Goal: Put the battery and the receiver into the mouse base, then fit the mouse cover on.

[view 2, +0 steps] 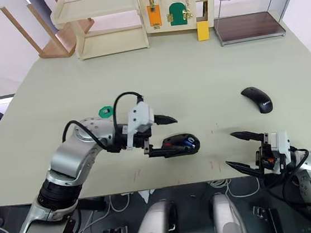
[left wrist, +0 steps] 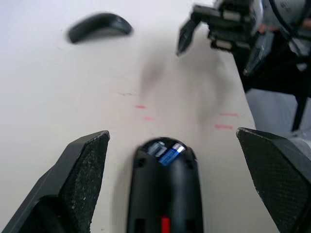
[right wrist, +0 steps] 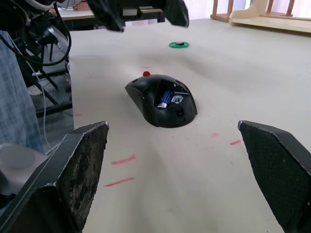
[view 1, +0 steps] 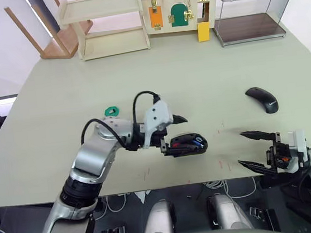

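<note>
While its fingers stand wide apart and hold nothing, the left gripper hangs at frame centre around the near end of the mouse base, where the battery already lies in the hollow. Lower right, the right gripper is equally spread and empty. I cannot make out the receiver. Far off at right rests the mouse cover. Should the left fingers brush the unclamped base, it could slide and tip the battery out.

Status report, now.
Both hands open, empty: left hand at mouse base, right hand apart. Battery seated in base. Mouse cover off, path clear.
</note>
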`<state>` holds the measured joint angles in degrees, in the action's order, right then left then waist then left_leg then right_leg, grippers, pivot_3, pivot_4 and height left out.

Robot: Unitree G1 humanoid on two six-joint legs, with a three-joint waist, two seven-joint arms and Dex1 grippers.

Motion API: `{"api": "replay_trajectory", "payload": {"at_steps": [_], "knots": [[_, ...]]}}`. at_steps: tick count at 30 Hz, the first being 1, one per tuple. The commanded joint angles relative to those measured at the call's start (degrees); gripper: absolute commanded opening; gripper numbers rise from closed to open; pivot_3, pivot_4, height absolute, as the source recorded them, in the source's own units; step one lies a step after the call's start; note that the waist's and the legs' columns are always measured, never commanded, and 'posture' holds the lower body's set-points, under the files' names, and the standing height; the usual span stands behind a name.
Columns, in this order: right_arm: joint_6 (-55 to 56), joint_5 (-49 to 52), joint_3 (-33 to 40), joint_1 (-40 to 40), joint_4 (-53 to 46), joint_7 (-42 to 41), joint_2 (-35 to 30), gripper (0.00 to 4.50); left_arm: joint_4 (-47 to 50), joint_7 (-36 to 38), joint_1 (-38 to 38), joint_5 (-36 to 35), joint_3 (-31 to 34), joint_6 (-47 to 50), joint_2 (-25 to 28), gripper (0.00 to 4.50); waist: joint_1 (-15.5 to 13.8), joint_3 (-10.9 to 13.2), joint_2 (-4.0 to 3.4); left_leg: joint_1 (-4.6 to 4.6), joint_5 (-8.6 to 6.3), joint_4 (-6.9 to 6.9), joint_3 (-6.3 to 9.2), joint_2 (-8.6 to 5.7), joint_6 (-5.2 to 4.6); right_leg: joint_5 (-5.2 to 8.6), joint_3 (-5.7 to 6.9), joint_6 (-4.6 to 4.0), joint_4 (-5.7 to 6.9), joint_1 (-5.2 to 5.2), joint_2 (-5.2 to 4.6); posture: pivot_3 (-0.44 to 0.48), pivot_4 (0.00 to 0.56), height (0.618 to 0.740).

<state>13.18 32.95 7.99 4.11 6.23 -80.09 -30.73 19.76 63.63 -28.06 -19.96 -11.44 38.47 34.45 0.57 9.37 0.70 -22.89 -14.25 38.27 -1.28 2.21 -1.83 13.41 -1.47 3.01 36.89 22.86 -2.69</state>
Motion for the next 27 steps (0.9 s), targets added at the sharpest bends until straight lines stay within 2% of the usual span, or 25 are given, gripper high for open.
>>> {"api": "replay_trajectory", "payload": {"at_steps": [1,7,13,19,22,27], "knots": [[1.2,2.0,2.2,-0.5,-0.6,-0.9,-0.1,4.5,1.7,-2.0,0.1,-2.8,5.4,0.2,1.3,4.45,0.0,0.0,0.0,0.0,0.0,0.0,-0.01,0.0,0.0,0.0,0.0,0.0,0.0,0.0,0.0,0.0,0.15,0.74],[0.8,3.0,3.1,-1.1,-0.9,-0.9,-0.1,4.5,0.4,-5.7,3.8,-4.0,12.1,-1.8,3.0,4.45,0.2,0.1,-0.04,0.01,0.0,-0.01,-0.01,0.0,0.0,0.0,0.0,0.0,0.0,0.0,0.01,0.0,0.15,0.74],[1.9,2.9,4.0,-1.4,0.6,-1.2,0.3,4.5,0.0,-7.4,11.2,-8.8,20.4,-6.0,0.9,4.45,0.1,0.1,-0.01,0.01,0.0,-0.02,-0.02,0.02,0.0,-0.05,0.0,-0.09,0.0,0.0,-0.03,0.0,0.15,0.74],[2.5,2.8,4.5,-1.3,1.1,-1.1,0.7,4.5,-5.1,-11.8,18.3,-4.9,25.6,-11.8,2.3,4.45,0.0,0.2,0.0,0.04,0.0,-0.02,-0.03,0.02,0.01,-0.06,-0.01,-0.1,0.0,0.0,-0.05,0.0,0.15,0.74],[2.6,2.6,4.5,-1.1,1.1,-1.1,1.0,4.5,-9.2,-11.8,18.8,-3.6,26.3,-14.6,4.1,4.45,0.0,0.2,0.0,0.05,0.0,-0.02,-0.02,0.02,0.01,-0.06,0.02,-0.09,0.01,0.0,-0.04,0.0,0.15,0.74],[2.8,2.4,4.3,-1.1,1.1,-1.1,1.3,4.5,-18.1,-8.9,14.5,-3.2,25.9,-18.2,6.8,4.45,-0.3,0.2,0.0,0.04,0.0,-0.01,-0.03,0.01,0.01,-0.06,0.04,-0.09,0.0,0.0,-0.08,0.0,0.15,0.74]]}}
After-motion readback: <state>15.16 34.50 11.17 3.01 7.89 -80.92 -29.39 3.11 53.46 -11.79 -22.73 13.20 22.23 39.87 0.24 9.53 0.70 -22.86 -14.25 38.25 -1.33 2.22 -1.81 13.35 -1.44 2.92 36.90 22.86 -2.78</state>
